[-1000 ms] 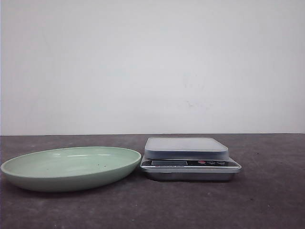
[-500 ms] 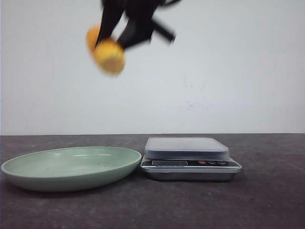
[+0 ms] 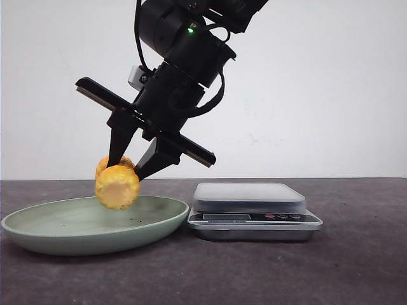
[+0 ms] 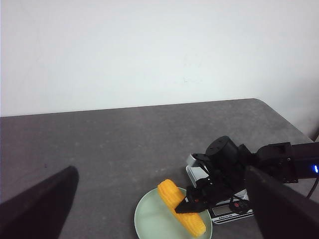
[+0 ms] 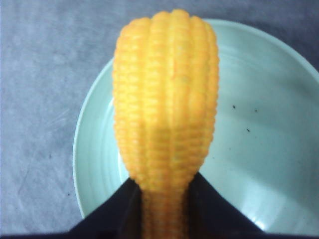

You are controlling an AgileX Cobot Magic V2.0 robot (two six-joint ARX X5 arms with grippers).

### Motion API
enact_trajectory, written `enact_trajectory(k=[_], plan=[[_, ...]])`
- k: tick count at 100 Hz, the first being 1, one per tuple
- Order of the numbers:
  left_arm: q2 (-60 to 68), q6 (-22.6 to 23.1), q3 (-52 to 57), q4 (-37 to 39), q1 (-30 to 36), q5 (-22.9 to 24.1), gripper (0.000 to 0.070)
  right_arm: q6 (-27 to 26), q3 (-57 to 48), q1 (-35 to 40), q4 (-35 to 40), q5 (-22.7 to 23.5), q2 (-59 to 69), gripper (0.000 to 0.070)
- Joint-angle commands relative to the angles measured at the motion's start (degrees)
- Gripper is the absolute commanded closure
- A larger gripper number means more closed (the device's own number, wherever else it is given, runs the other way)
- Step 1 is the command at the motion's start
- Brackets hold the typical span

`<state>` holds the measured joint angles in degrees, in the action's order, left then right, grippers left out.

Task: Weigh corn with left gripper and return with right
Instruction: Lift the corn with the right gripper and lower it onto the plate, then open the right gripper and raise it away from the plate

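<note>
Now the right gripper (image 3: 130, 166) clamps the corn (image 3: 117, 184) between its black fingers (image 5: 107, 216), holding it just above the green plate (image 3: 44, 232), not touching the dish. Beside the plate sits the scale (image 3: 253, 210). Only the left gripper's dark fingers (image 4: 37, 206) show, wide apart and empty.

No words or numbers can be read anywhere. The small silver kitchen scale (image 3: 254, 218) has a dark screen and tiny round buttons, but they are too small to read.
</note>
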<state>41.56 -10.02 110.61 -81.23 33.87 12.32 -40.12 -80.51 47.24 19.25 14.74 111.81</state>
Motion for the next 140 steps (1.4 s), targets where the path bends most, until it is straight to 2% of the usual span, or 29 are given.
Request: enact_trajectory(k=[1,13,21,36,43,50,54,58,72,88,99,102,110,114,125,140], plan=[[0.39,0.35,1.07,-1.33,0.33,0.35,0.0000,-1.70,-0.94,0.68,-0.35,-0.81,1.05,0.0569],[0.39,0.35,1.07,-1.33,0.33,0.35,0.0000,-1.88,-0.94,0.68,-0.39,-1.03,1.03,0.0356],[0.39,0.31,1.07,-1.33,0.33,0.35,0.0000,-1.92,-0.94,0.59,-0.81,0.37,0.90,0.0266],[0.39,-0.04,1.07,-1.36,0.33,0.35,0.0000,-1.90,-1.03,-0.39,-4.92,4.92,-0.96,0.0258],[0.39,-0.11,1.07,-1.36,0.33,0.35,0.0000,-1.42,-1.38,-0.83,-5.55,4.17,-3.30,0.0259],[0.39,-0.11,1.07,-1.36,0.33,0.35,0.0000,1.05,-2.10,-1.25,-5.46,1.55,-6.23,0.0262],[0.39,-0.11,1.07,-1.36,0.33,0.37,0.0000,3.08,-2.25,-1.51,-5.51,-0.22,-8.50,0.0294],[0.39,-0.09,1.07,-1.38,0.33,0.37,0.0000,5.35,-2.34,-1.68,-5.40,-2.51,-10.95,0.0358],[0.39,-0.11,1.07,-1.55,0.33,0.37,0.0000,17.79,-2.34,-1.29,-2.14,-14.51,-21.88,0.0692],[0.39,-0.11,1.05,-1.70,0.33,0.35,0.0000,37.68,-2.32,3.10,0.74,-27.19,-34.77,0.0700],[0.39,-0.22,0.44,-1.68,0.33,0.55,0.0000,47.69,-2.29,6.82,0.94,-30.51,-42.56,0.0700],[0.37,-0.59,0.15,-1.70,0.33,1.16,0.0120,48.81,-2.27,7.69,0.61,-30.84,-44.57,0.0700],[0.35,-1.53,-0.66,-1.70,0.31,4.15,0.0529,50.29,-1.75,9.68,-2.38,-31.74,-49.96,0.0700],[0.35,-1.49,-1.07,-1.70,0.31,5.51,0.0700,51.41,-1.40,10.54,-4.13,-31.67,-52.48,0.0700],[0.35,-1.33,-2.34,-1.64,0.22,6.08,0.0689,55.04,-1.11,12.68,-4.76,-31.76,-58.23,0.0700],[0.35,-3.91,-4.83,-1.44,0.22,6.45,0.0689,55.63,-1.11,12.72,1.01,-31.80,-61.94,0.0700]])
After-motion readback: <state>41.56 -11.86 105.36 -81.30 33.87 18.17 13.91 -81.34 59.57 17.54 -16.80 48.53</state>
